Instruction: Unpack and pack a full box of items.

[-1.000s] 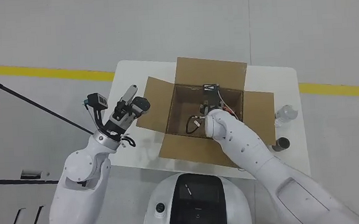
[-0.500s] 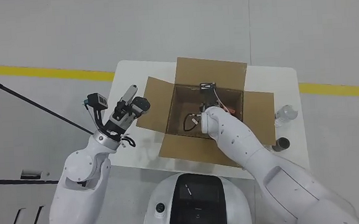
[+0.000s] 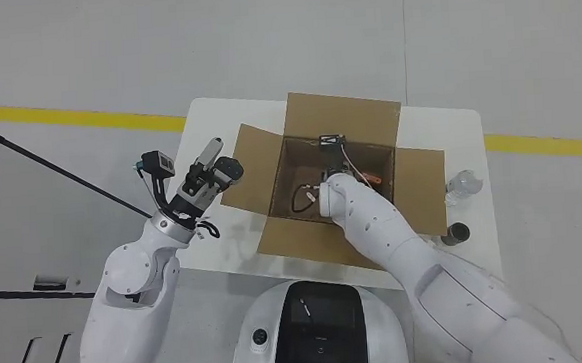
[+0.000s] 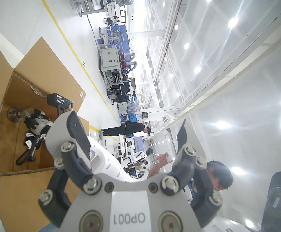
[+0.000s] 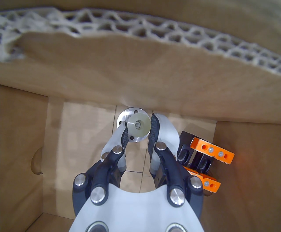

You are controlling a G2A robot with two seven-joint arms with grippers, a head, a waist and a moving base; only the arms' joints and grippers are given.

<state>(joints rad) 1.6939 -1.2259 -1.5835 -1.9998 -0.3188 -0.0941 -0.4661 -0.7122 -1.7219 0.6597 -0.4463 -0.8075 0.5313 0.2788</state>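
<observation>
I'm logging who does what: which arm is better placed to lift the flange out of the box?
Right. The right tool is down inside the box, shut on the flange. The left tool is open and sits outside the box, aimed away from it.

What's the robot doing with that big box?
The robot is working on a brown cardboard box that sits open on a white table. Its right pincer is down inside the box, closed on a round silver metal part near the box wall. An orange and black plastic block lies on the box floor just beside it. The left pincer is open and empty, held up beside the box.
</observation>
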